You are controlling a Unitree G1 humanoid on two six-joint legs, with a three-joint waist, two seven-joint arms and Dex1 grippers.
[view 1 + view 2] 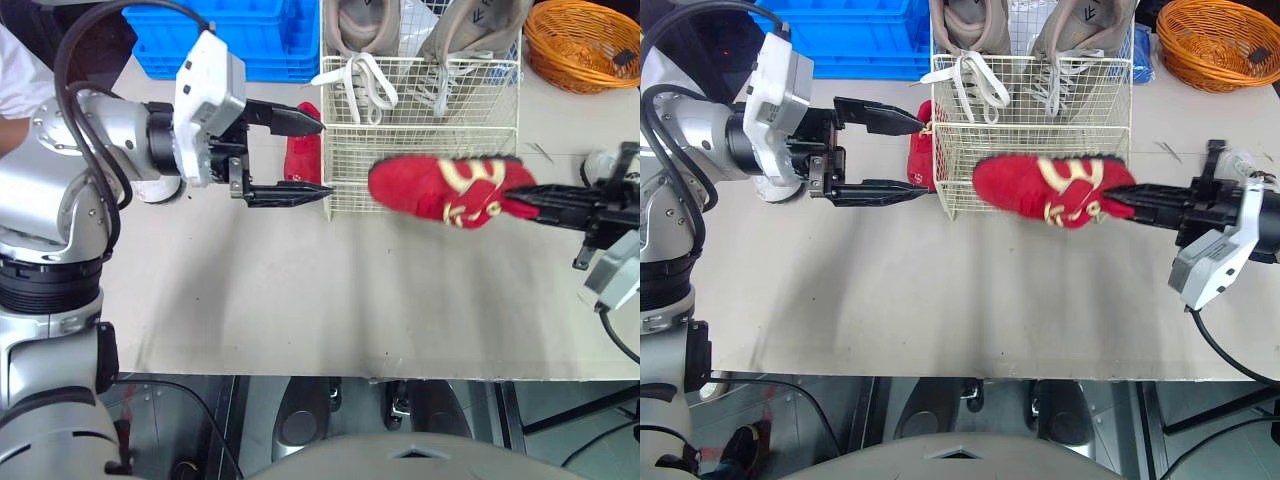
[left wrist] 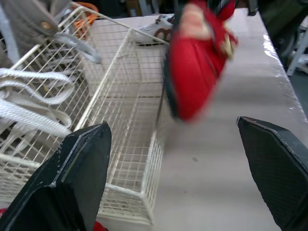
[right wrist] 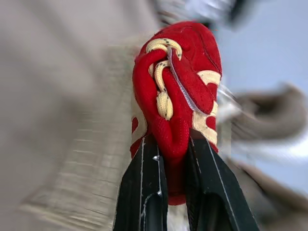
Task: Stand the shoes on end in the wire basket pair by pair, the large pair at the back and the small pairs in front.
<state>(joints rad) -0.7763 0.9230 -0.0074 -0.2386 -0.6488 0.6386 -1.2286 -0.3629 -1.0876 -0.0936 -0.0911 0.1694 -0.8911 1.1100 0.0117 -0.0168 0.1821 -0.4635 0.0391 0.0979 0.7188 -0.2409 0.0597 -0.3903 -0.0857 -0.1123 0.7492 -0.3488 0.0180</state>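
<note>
- The right pincer is closed on the heel end of a red fabric shoe with cream laces and cream markings.
- This red shoe is held off the pale grey surface, lying roughly level with its toe pointed toward the robot's left.
- In the head views the held shoe is seen against the front wall of the white wire basket. In the left wrist view it appears just outside that wall, not inside the basket.
- The left pincer is spread wide and holds nothing. Its two black fingers are pointed at the basket's left side.
- A second red shoe is seen just beside the basket's left wall, on the outside, behind the gap between the left pincer's fingers. Whether it touches the wire cannot be told.
- A large pair of grey shoes with white laces is stood on end in the back part of the basket, with the laces hung over the wire.
- A blue plastic crate is seen behind the basket toward the left.
- An orange wicker basket is placed at the far right of the surface.
</note>
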